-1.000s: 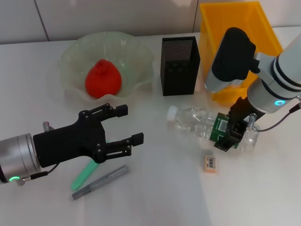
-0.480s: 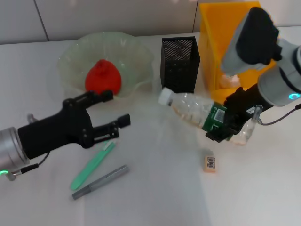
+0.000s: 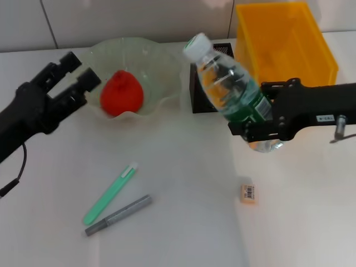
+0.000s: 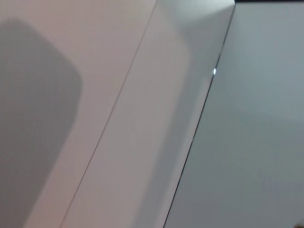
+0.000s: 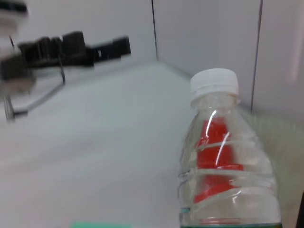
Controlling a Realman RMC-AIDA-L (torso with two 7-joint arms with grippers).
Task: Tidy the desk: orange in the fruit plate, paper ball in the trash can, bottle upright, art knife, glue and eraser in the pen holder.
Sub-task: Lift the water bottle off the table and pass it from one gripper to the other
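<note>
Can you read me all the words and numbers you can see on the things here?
Bottle, green label: there is print, but too small to read.
Eraser, white sticker: barcode lines only, no digits readable.
Right gripper, small white tag on its arm: marks too tiny to read.
Nothing else shows any writing.
</note>
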